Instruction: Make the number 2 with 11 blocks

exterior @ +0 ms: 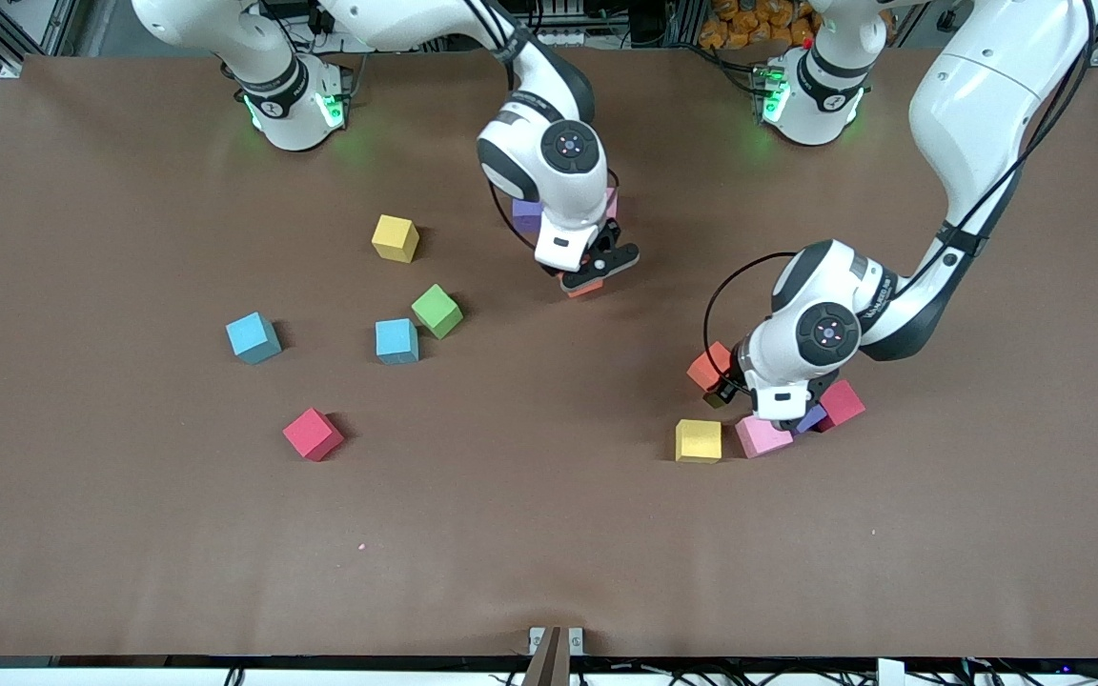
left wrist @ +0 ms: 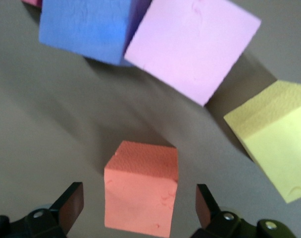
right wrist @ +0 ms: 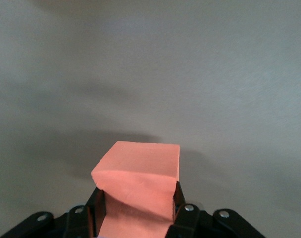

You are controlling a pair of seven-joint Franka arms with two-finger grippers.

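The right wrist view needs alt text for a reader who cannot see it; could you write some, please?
The right gripper is shut on an orange block, held above the bare brown table. No other blocks show.

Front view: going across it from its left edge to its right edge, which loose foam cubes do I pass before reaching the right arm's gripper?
Light blue foam cube → red foam cube → yellow foam cube, with a second light blue foam cube at about the same place across → green foam cube → purple foam cube → right gripper, shut on an orange foam cube.
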